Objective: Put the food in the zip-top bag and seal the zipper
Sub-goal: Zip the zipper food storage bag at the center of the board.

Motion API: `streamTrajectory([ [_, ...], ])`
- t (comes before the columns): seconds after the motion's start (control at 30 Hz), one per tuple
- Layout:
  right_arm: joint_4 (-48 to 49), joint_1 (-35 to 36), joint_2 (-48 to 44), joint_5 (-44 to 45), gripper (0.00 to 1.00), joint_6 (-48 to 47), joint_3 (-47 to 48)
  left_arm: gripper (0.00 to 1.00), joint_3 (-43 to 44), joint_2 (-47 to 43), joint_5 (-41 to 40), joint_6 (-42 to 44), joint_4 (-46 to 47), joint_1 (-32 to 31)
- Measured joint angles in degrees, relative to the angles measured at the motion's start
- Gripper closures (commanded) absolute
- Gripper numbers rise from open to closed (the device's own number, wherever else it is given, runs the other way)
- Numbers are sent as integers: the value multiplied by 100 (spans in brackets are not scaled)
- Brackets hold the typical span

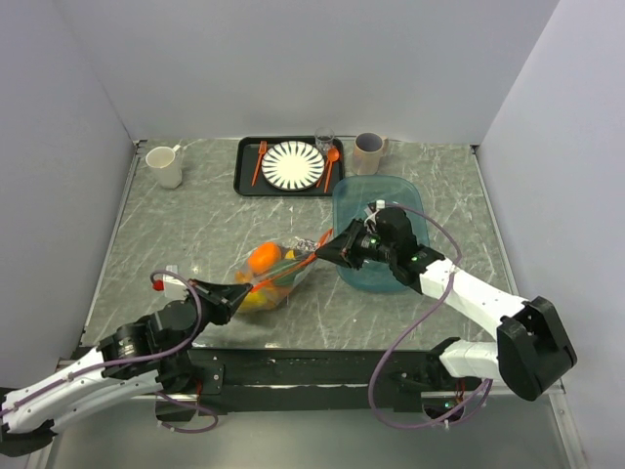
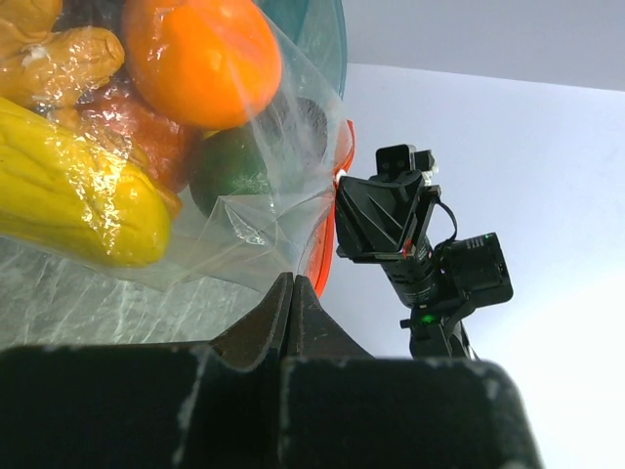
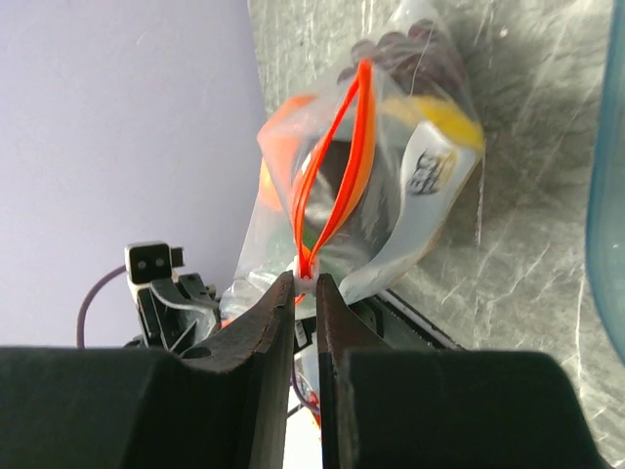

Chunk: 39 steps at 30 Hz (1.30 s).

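Observation:
The clear zip-top bag (image 1: 276, 277) lies mid-table with the food inside: a round orange (image 1: 264, 257), yellow pieces (image 2: 78, 195), a green piece (image 2: 229, 166) and dark purple pieces (image 3: 400, 49). My left gripper (image 1: 234, 294) is shut on the bag's near-left corner (image 2: 293, 285). My right gripper (image 1: 327, 250) is shut on the white tab at the zipper's right end (image 3: 306, 278). The orange-red zipper (image 3: 337, 166) runs away from those jaws, and its two strips stand apart in a narrow loop. The bag is stretched between the two grippers.
A teal translucent tub (image 1: 344, 210) stands under my right arm, just right of the bag. At the back, a black tray (image 1: 243, 168) holds a striped plate, an orange fork and an orange spoon. A glass (image 1: 324, 142), a tan mug (image 1: 369, 151) and a white mug (image 1: 165, 166) stand there too.

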Motion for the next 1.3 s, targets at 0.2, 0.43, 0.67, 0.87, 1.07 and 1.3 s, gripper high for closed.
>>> streamTrajectory([
  [0.2, -11, -181, 83, -83, 93, -66, 26, 99, 11, -107, -35, -61, -133, 0],
  [0.43, -57, -437, 205, -177, 93, -225, 214, 99, 61, -216, -59, -85, -323, 0],
  [0.67, -151, -640, 470, -192, 93, -407, 398, 99, 63, -326, -81, -85, -417, 0],
  [0.87, -286, -774, 599, -192, 93, -540, 505, 99, 66, -326, -83, -85, -437, 0],
  [1.07, -315, -817, 807, -236, 92, -671, 704, 99, 66, -326, -107, -83, -433, 0],
  [1.3, -584, -848, 975, -302, 75, -1078, 1001, 99, 66, -304, -103, 42, -332, 0],
])
